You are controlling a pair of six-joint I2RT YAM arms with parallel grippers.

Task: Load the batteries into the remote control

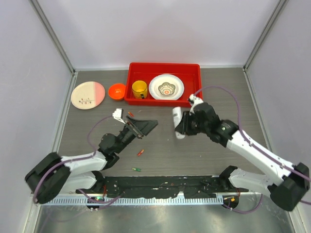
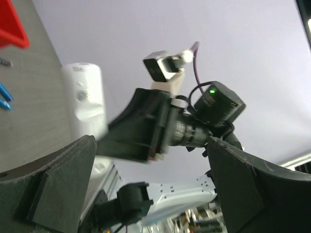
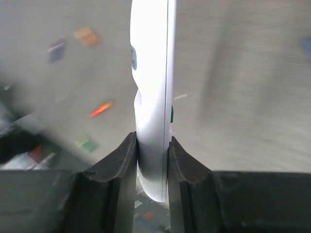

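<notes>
My right gripper (image 1: 181,127) is shut on the white remote control (image 1: 178,119) and holds it above the table's middle. In the right wrist view the remote (image 3: 151,92) stands edge-on between my two fingers (image 3: 121,160). My left gripper (image 1: 143,127) is open and empty, pointing toward the remote from the left. In the left wrist view its jaws stand wide apart and the remote (image 2: 85,102) shows beyond them. A red battery (image 1: 140,152), a green battery (image 1: 136,169) and another red one (image 1: 130,114) lie on the table. Blue batteries (image 2: 4,97) show at the left edge of the left wrist view.
A red tray (image 1: 194,70) at the back holds a yellow cup (image 1: 139,89) and a patterned plate (image 1: 166,87). An orange bowl (image 1: 116,91) and a pink-and-cream plate (image 1: 88,95) stand at the back left. White walls enclose the table.
</notes>
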